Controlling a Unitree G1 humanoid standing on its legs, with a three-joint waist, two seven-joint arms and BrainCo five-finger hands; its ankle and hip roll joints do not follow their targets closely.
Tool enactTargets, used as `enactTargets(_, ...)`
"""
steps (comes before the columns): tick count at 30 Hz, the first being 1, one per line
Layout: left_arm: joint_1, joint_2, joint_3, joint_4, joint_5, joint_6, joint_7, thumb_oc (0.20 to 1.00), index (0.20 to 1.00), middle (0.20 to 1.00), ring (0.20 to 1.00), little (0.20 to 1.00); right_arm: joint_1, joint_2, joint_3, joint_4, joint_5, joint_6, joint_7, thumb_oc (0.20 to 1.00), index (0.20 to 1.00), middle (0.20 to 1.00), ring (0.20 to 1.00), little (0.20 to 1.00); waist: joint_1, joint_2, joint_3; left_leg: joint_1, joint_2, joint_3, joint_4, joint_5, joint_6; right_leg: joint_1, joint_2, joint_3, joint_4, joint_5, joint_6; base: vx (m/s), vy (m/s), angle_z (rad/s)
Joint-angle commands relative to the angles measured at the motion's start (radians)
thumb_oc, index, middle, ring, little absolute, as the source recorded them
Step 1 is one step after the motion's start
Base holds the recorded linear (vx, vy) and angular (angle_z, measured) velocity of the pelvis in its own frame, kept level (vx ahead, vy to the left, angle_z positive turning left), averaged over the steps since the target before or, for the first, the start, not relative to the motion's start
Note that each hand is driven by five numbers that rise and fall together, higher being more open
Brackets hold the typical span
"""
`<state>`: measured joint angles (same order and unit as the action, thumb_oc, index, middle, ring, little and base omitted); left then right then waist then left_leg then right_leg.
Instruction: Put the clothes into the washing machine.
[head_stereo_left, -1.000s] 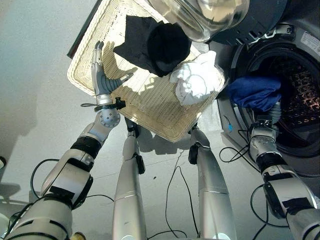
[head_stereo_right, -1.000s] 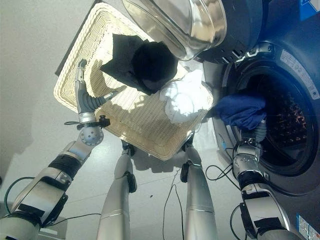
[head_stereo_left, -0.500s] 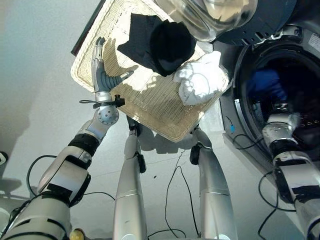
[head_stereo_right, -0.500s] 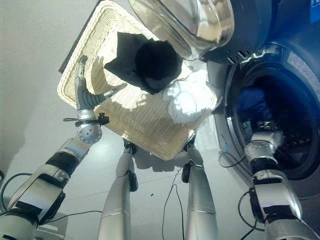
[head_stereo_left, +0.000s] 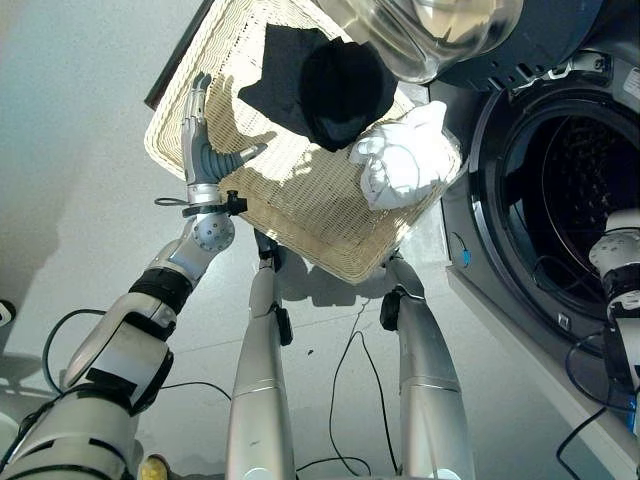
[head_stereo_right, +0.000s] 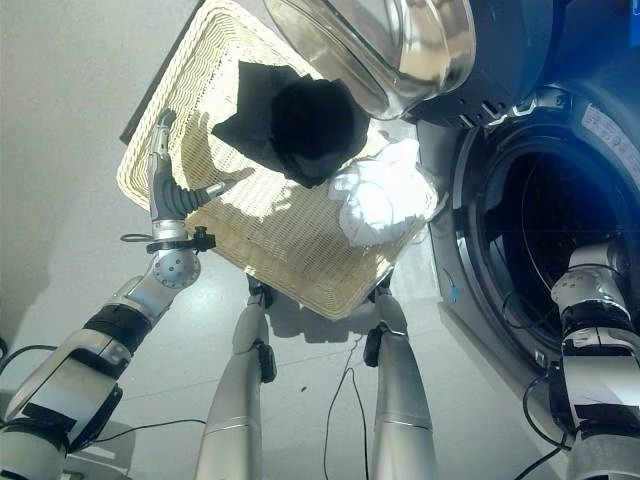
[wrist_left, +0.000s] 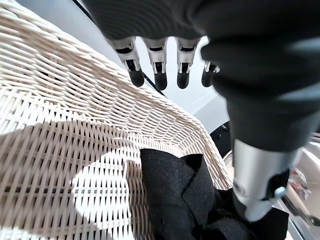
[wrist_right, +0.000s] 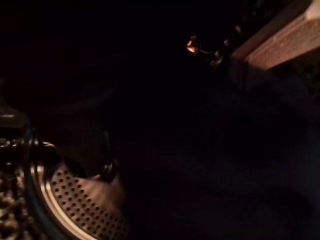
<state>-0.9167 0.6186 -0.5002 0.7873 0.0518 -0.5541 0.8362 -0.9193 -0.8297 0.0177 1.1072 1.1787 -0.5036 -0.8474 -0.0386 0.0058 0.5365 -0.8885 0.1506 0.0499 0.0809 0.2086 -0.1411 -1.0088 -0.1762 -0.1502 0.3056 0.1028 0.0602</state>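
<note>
A wicker basket (head_stereo_left: 290, 195) holds a black garment (head_stereo_left: 322, 80) and a crumpled white garment (head_stereo_left: 402, 165) at its right corner. My left hand (head_stereo_left: 203, 150) hovers over the basket's left rim, fingers (wrist_left: 156, 75) straight and open, holding nothing; the black garment (wrist_left: 175, 200) lies just beyond it. My right wrist (head_stereo_left: 620, 262) reaches into the washing machine's round opening (head_stereo_left: 560, 190), and the hand is hidden inside. The right wrist view is dark, showing the perforated drum wall (wrist_right: 75, 207) and a dim dark cloth shape (wrist_right: 240, 130).
The washer's glass door (head_stereo_left: 440, 30) hangs open above the basket's far corner. The basket rests on a raised stand beside the machine's front. Pale floor (head_stereo_left: 80, 200) stretches to the left.
The blue garment that hung at the drum's mouth has gone inside and out of sight. My right arm has moved right and deeper into the opening. The left hand has stayed in place.
</note>
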Motion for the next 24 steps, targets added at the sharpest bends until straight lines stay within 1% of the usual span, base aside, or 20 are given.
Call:
enactTargets(1,-0.023,0.036,-0.006,-0.043,-0.028,-0.036,0.022,1.000,1.000,1.000,1.000,1.000,0.009,-0.079,0.045,0.022,-0.010,0.005,-0.008,1.000,1.000,1.000,1.000,1.000,0.013,-0.028,-0.017,-0.049,-0.009,-0.064,0.074,-0.068,-0.020,0.058,-0.027,-0.020,-0.131,0.110,0.151,0.00,0.000,0.00)
enactTargets(6,-0.024,0.035,-0.006,-0.042,-0.029,-0.037,0.020,1.000,1.000,1.000,1.000,1.000,0.008,-0.078,0.048,0.025,-0.006,0.008,-0.002,1.000,1.000,1.000,1.000,1.000,0.014,-0.028,-0.017,-0.047,-0.009,-0.063,0.073,-0.068,-0.020,0.060,-0.027,-0.021,-0.133,0.110,0.151,0.00,0.002,0.01)
enactTargets(7,-0.031,0.030,-0.010,-0.041,-0.027,-0.039,0.016,1.000,1.000,1.000,1.000,1.000,-0.001,-0.069,0.061,0.034,0.004,0.025,0.009,1.000,1.000,1.000,1.000,1.000,0.017,-0.023,-0.017,-0.042,-0.012,-0.065,0.072,-0.066,-0.019,0.064,-0.029,-0.021,-0.132,0.112,0.151,0.00,0.000,0.00)
enactTargets(9,-0.031,0.030,-0.010,-0.041,-0.027,-0.039,0.016,1.000,1.000,1.000,1.000,1.000,-0.001,-0.069,0.061,0.034,0.004,0.025,0.009,1.000,1.000,1.000,1.000,1.000,0.017,-0.023,-0.017,-0.042,-0.012,-0.065,0.072,-0.066,-0.019,0.064,-0.029,-0.021,-0.132,0.112,0.151,-0.01,0.004,0.02)
enactTargets(10,-0.036,0.030,-0.009,-0.040,-0.025,-0.043,0.019,1.000,1.000,1.000,1.000,1.000,-0.007,-0.066,0.060,0.041,0.001,0.023,0.007,1.000,1.000,1.000,1.000,1.000,0.018,-0.024,-0.017,-0.052,-0.013,-0.066,0.070,-0.056,-0.019,0.054,-0.031,-0.023,-0.131,0.120,0.150,0.00,0.005,0.05)
enactTargets(11,-0.030,0.028,-0.010,-0.039,-0.023,-0.044,0.020,1.000,1.000,1.000,1.000,1.000,-0.002,-0.064,0.062,0.043,0.001,0.022,0.007,1.000,1.000,1.000,1.000,1.000,0.019,-0.023,-0.017,-0.042,-0.012,-0.067,0.071,-0.064,-0.020,0.064,-0.030,-0.023,-0.129,0.112,0.152,0.00,0.003,0.07)
enactTargets(17,-0.030,0.027,-0.010,-0.036,-0.019,-0.049,0.021,1.000,1.000,1.000,1.000,1.000,-0.007,-0.062,0.066,0.039,-0.012,0.024,-0.001,1.000,1.000,1.000,1.000,1.000,0.019,-0.023,-0.017,-0.039,-0.010,-0.065,0.068,-0.064,-0.020,0.066,-0.030,-0.023,-0.130,0.113,0.153,0.00,-0.003,0.03)
enactTargets(20,-0.035,0.031,-0.013,-0.033,-0.027,-0.049,0.019,1.000,1.000,1.000,1.000,1.000,-0.002,-0.063,0.067,0.039,-0.014,0.026,0.011,1.000,1.000,1.000,1.000,1.000,0.018,-0.021,-0.017,-0.035,-0.009,-0.065,0.066,-0.065,-0.021,0.067,-0.030,-0.021,-0.131,0.112,0.153,0.00,0.000,0.00)
enactTargets(21,-0.042,0.033,-0.012,-0.033,-0.027,-0.049,0.020,1.000,1.000,1.000,1.000,1.000,-0.008,-0.064,0.065,0.038,-0.015,0.026,0.010,1.000,1.000,1.000,1.000,1.000,0.017,-0.022,-0.017,-0.047,-0.011,-0.065,0.065,-0.056,-0.019,0.056,-0.032,-0.021,-0.134,0.121,0.152,0.00,0.000,0.00)
enactTargets(23,-0.036,0.028,-0.012,-0.030,-0.028,-0.051,0.019,1.000,1.000,1.000,1.000,1.000,-0.004,-0.057,0.071,0.041,-0.030,0.036,0.024,1.000,1.000,1.000,1.000,1.000,0.018,-0.020,-0.017,-0.034,-0.009,-0.062,0.065,-0.065,-0.022,0.068,-0.030,-0.020,-0.130,0.111,0.154,0.00,0.000,0.00)
enactTargets(24,-0.037,0.028,-0.011,-0.031,-0.028,-0.049,0.018,1.000,1.000,1.000,1.000,1.000,-0.001,-0.054,0.071,0.040,-0.045,0.054,0.039,1.000,1.000,1.000,1.000,1.000,0.016,-0.019,-0.017,-0.036,-0.009,-0.063,0.068,-0.064,-0.022,0.065,-0.030,-0.018,-0.128,0.113,0.154,0.00,0.000,0.00)
